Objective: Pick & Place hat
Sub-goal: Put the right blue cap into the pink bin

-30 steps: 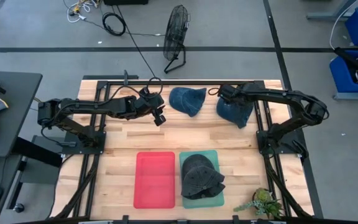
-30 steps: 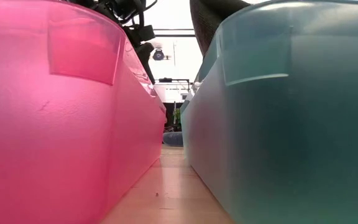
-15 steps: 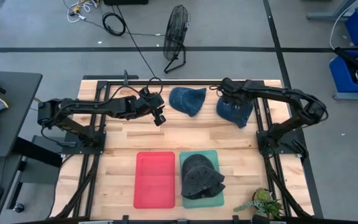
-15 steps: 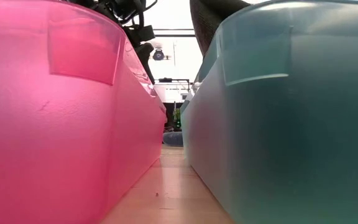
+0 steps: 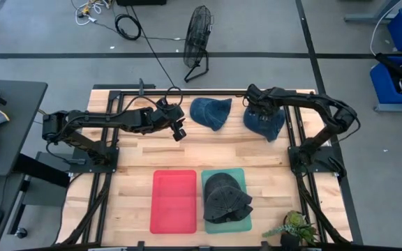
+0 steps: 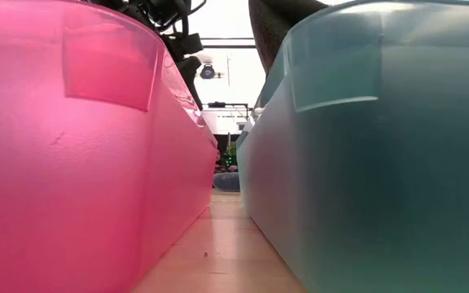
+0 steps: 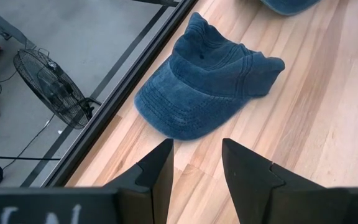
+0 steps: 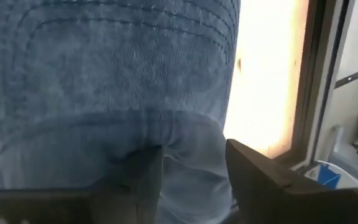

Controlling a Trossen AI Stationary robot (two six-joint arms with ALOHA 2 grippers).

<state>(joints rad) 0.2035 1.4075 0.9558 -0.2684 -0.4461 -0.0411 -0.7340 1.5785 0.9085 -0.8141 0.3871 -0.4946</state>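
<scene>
Two translucent bins are filling the frame from surface height. A pink bin is occupying the left side and a teal bin the right, their walls standing apart and leaving a narrow lane of bare wooden surface running between them toward the far edge. A dark hat is rising above the teal bin's rim. Dark arm parts and cables are showing above the pink bin's rim against a bright background. At the far end of the lane, a small blue hat is lying on the surface; its detail is too small to tell.
</scene>
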